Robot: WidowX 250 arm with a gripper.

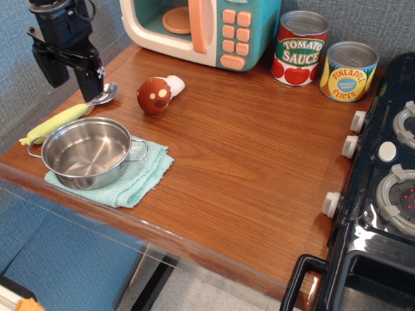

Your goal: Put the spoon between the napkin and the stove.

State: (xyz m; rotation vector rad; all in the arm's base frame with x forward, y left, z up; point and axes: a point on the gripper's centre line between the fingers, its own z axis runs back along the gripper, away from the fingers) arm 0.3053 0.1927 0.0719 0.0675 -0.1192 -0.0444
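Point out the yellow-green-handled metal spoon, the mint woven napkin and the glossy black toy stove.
spoon (61,118), observation image, on its handle.
napkin (144,176), observation image, on its bare right part.
stove (363,194), observation image, on its front edge.
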